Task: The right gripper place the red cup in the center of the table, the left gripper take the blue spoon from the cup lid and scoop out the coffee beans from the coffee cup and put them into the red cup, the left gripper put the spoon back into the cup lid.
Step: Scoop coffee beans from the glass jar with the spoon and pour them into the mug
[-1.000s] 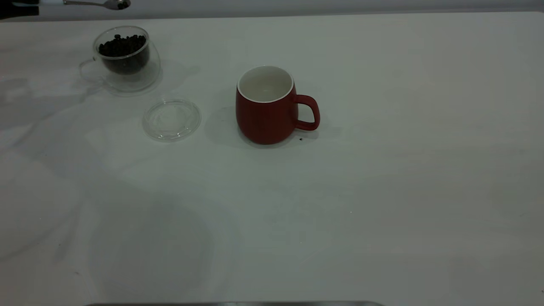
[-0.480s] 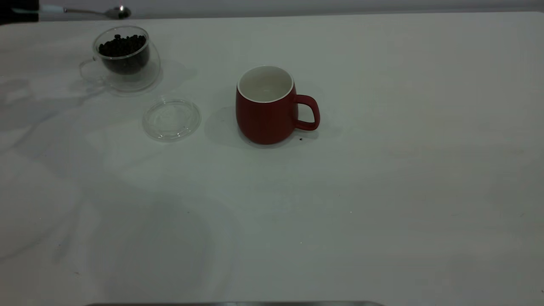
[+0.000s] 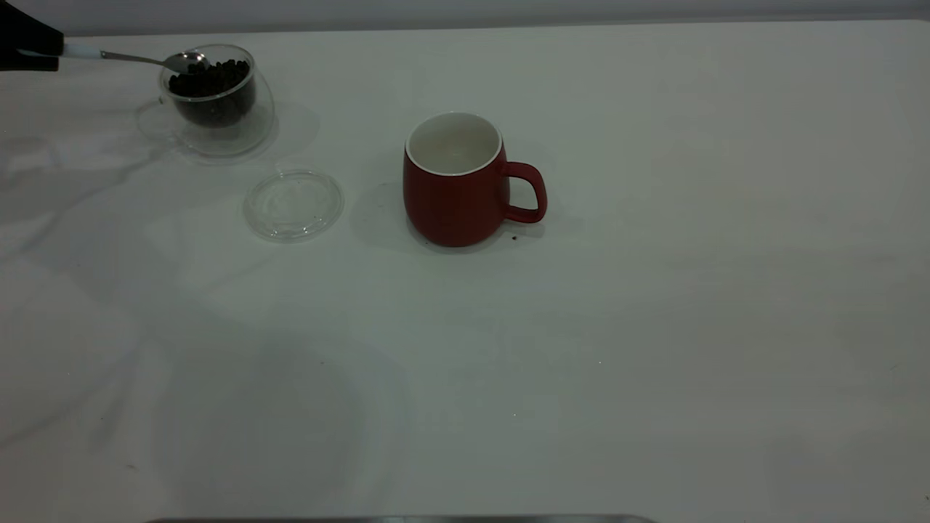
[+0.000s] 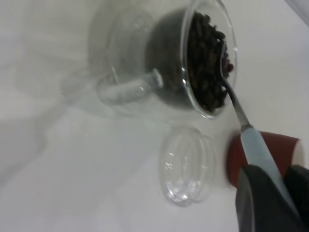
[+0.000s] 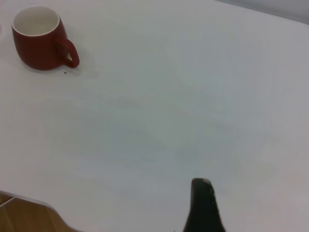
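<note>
**A:** What sits at the far left?

**B:** The black left end effector (image 3: 29,45), at the exterior view's upper left edge, clamped on the pale-blue handle of the small metal-bowled blue spoon (image 3: 138,59). In the left wrist view its dark fingers (image 4: 260,203) grip the handle end.

**A:** Which way does the spoon run?

**B:** Its long axis lies nearly level, handle toward the left edge, bowl pointing right. The bowl rests at the left rim of the clear double-walled glass coffee cup (image 3: 211,102), touching the heap of dark brown coffee beans (image 3: 214,78) inside.

**A:** And the glass cup itself?

**B:** Upright on the wide white desk (image 3: 581,349), its clear loop handle pointing left.

**A:** What comes next to the right?

**B:** The round transparent cup lid (image 3: 293,204), flat on the desk, near the glass cup and nearer the camera.

**A:** Then?

**B:** The rounded dark-red ceramic red cup (image 3: 458,181) with a white inside, upright about mid-desk, handle pointing right. A tiny dark speck lies on the desk just beside its base.

**A:** The right end effector?

**B:** Only one black fingertip (image 5: 203,205) shows in its wrist view, well apart from the red cup; its fingers stand open.
</note>
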`<control>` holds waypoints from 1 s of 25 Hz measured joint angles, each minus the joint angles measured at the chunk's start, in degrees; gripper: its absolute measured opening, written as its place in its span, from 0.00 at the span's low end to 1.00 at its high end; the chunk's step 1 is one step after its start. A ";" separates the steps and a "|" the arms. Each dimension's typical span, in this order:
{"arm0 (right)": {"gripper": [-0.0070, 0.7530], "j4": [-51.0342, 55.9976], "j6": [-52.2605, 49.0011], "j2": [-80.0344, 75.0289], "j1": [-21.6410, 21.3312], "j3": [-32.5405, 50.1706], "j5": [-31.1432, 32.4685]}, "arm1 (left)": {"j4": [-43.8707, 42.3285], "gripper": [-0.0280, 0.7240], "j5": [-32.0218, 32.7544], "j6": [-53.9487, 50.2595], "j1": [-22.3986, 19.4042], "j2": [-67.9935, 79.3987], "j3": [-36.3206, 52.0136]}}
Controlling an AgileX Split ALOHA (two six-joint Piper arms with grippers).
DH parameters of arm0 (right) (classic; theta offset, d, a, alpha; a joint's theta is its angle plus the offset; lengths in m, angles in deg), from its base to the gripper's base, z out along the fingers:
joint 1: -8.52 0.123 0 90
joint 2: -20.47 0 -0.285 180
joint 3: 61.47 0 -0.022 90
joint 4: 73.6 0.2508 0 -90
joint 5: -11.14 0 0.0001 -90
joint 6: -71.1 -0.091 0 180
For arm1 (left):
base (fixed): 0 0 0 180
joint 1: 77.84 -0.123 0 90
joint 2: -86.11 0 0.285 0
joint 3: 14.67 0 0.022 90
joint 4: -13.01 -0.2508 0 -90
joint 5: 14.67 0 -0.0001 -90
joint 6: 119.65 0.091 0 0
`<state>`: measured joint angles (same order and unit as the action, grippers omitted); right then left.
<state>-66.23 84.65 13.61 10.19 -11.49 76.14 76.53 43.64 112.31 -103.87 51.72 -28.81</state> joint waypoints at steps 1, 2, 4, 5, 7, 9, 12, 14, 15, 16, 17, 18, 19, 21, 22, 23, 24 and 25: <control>0.76 0.00 0.00 0.00 0.00 0.00 0.00 | 0.00 0.20 -0.56 0.53 0.05 0.00 0.00; 0.76 0.00 0.00 0.00 0.00 0.00 0.00 | 0.00 0.20 -0.96 1.11 0.20 0.00 0.00; 0.76 0.00 0.00 0.00 0.00 0.00 0.00 | 0.18 0.20 -1.35 2.25 0.64 0.25 0.00; 0.76 0.00 0.00 0.00 0.00 0.00 0.00 | 0.18 0.20 -1.40 2.45 0.90 0.48 0.00; 0.76 0.00 0.00 0.00 0.00 0.00 0.00 | 0.34 0.20 -1.51 2.78 1.40 1.15 0.00; 0.76 0.00 0.00 0.00 0.00 0.00 0.00 | 0.63 0.20 -1.91 2.86 1.80 1.71 0.00; 0.76 0.00 0.00 0.00 0.00 0.00 0.00 | 1.22 0.20 -2.28 2.93 2.15 2.62 0.00; 0.76 0.00 0.00 0.00 0.00 0.00 0.00 | 1.42 0.20 -2.40 2.41 2.15 2.87 0.00; 0.76 0.00 0.00 0.00 0.00 0.00 0.00 | 1.53 0.20 -2.40 1.49 2.15 2.86 0.00; 0.76 0.00 0.00 0.00 0.00 0.00 0.00 | 1.59 0.20 -2.40 0.61 2.15 2.88 0.00; 0.76 0.00 0.00 0.00 0.00 0.00 0.00 | 1.69 0.20 -2.40 -0.62 2.15 2.93 0.00; 0.76 0.00 0.00 0.00 0.00 0.00 0.00 | 1.71 0.20 -2.40 -1.86 2.15 3.00 0.00; 0.76 0.00 0.00 0.00 0.00 0.00 0.00 | 1.76 0.20 -2.40 -3.10 2.15 3.17 0.00; 0.76 0.00 0.00 0.00 0.00 0.00 0.00 | 2.10 0.20 -2.35 -5.48 2.15 3.40 0.00; 0.76 0.01 0.00 0.00 0.00 0.00 0.00 | 2.16 0.20 -2.35 -6.88 2.15 3.48 0.00; 0.76 0.01 0.00 0.00 0.00 0.00 0.00 | 2.17 0.20 -2.35 -7.91 2.15 3.48 0.00; 0.76 0.01 0.00 0.00 0.00 0.00 0.00 | 2.17 0.20 -2.35 -9.03 2.15 3.48 0.00; 0.76 0.01 0.00 0.00 0.00 0.00 0.00 | 2.17 0.20 -2.35 -10.00 2.15 3.48 0.00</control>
<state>-66.22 84.65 13.61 10.19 -11.49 76.14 78.70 41.30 102.31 -101.72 55.20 -28.81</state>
